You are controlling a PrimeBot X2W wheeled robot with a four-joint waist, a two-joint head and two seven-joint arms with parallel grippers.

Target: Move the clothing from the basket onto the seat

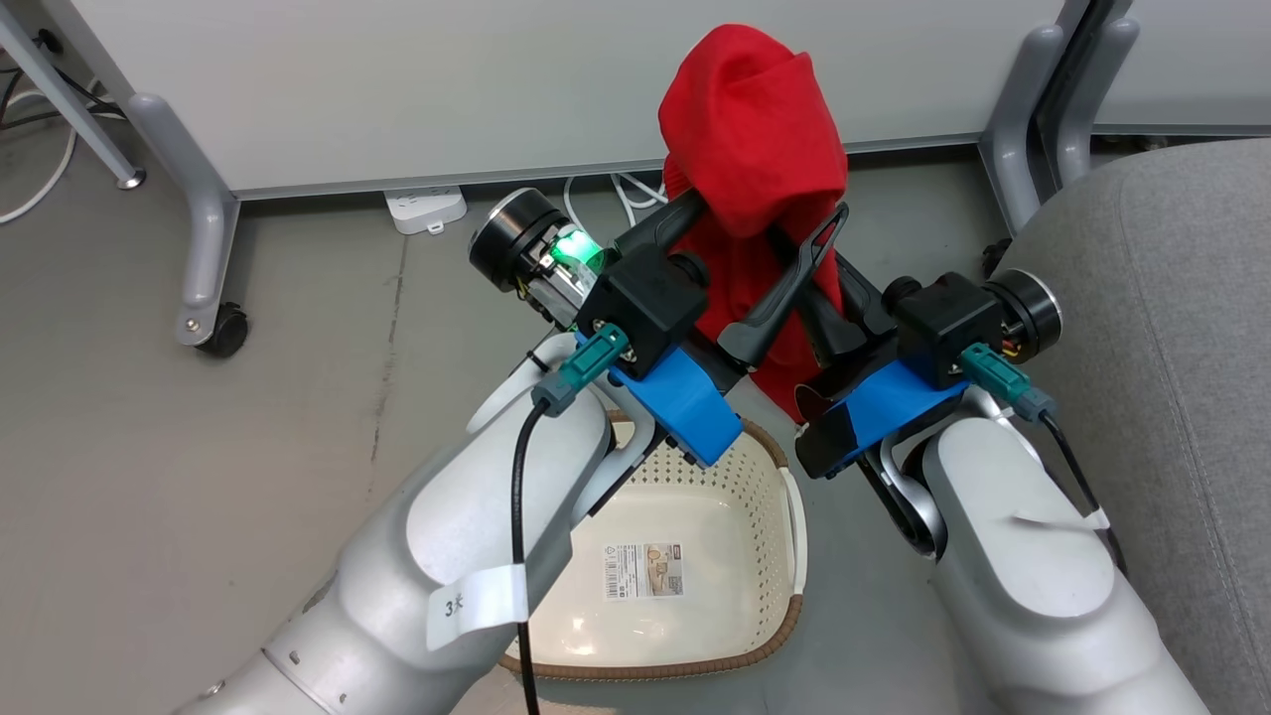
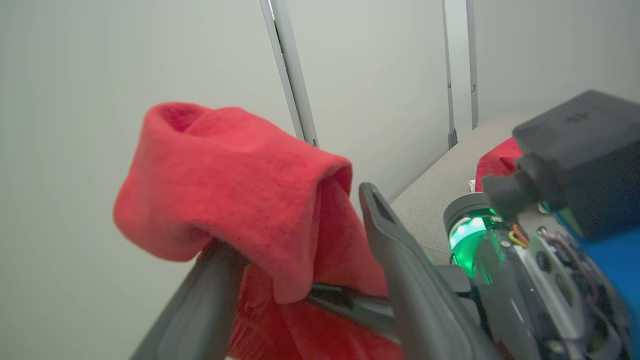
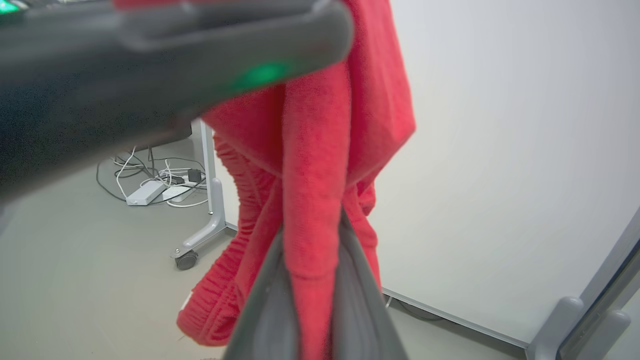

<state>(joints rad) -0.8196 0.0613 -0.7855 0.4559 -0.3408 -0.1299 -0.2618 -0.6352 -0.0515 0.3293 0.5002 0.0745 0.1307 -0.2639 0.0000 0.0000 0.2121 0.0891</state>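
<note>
- Background: grey floor (image 1: 149, 447) in front of a white wheeled partition panel (image 1: 447, 89).
- Head view: the bright red soft fabric garment (image 1: 755, 129) hangs aloft, clear above the cream-white perforated plastic basket (image 1: 760, 506). The basket holds nothing but the printed label on its floor. The large grey upholstered seat (image 1: 1172, 348) lies to the robot's right, near the basket.
- Left wrist view: the left pincer (image 2: 295, 220) has its fingers spread. The garment drapes over one finger, unclamped.
- Right wrist view: the right pincer (image 3: 312, 235) is clamped on a vertical fold of the garment. The remainder hangs free above the floor.
- Step in hand, as judged: transfer. The garment is out of the basket and not yet on the seat.
- Next move calls for carrying the garment rightward over the seat and lowering it. The clamped pincer then releases, and the draped finger slides out without dragging fabric.
</note>
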